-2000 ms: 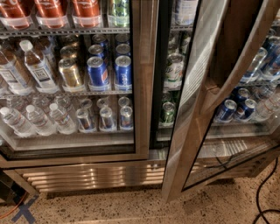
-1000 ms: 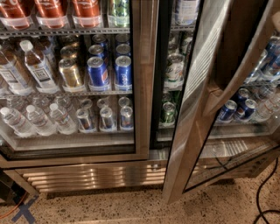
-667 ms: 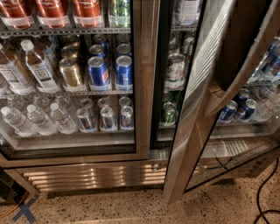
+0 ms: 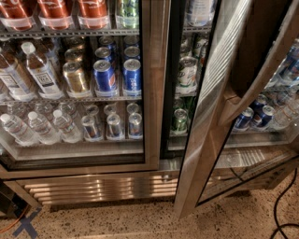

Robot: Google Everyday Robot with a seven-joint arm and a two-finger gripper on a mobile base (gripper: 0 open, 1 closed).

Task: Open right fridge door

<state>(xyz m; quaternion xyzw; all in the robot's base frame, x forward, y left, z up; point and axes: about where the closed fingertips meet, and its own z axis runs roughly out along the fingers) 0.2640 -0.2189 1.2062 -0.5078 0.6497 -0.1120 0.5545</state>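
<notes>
A curved door handle, a tan shape, meets the brushed-steel frame of the right fridge door (image 4: 202, 154); the gripper's grip cannot be told. That tall glass door stands angled outward, beside the shut left door (image 4: 154, 93) fronting cans (image 4: 132, 77) and bottles (image 4: 42, 70).

The tall steel-framed glass right fridge door (image 4: 203, 154), standing ajar, is cut off by the top and right edges. The red drink bottles (image 4: 56, 11) on the top shelf lose their upper parts there too. The gripper is out of view.
</notes>
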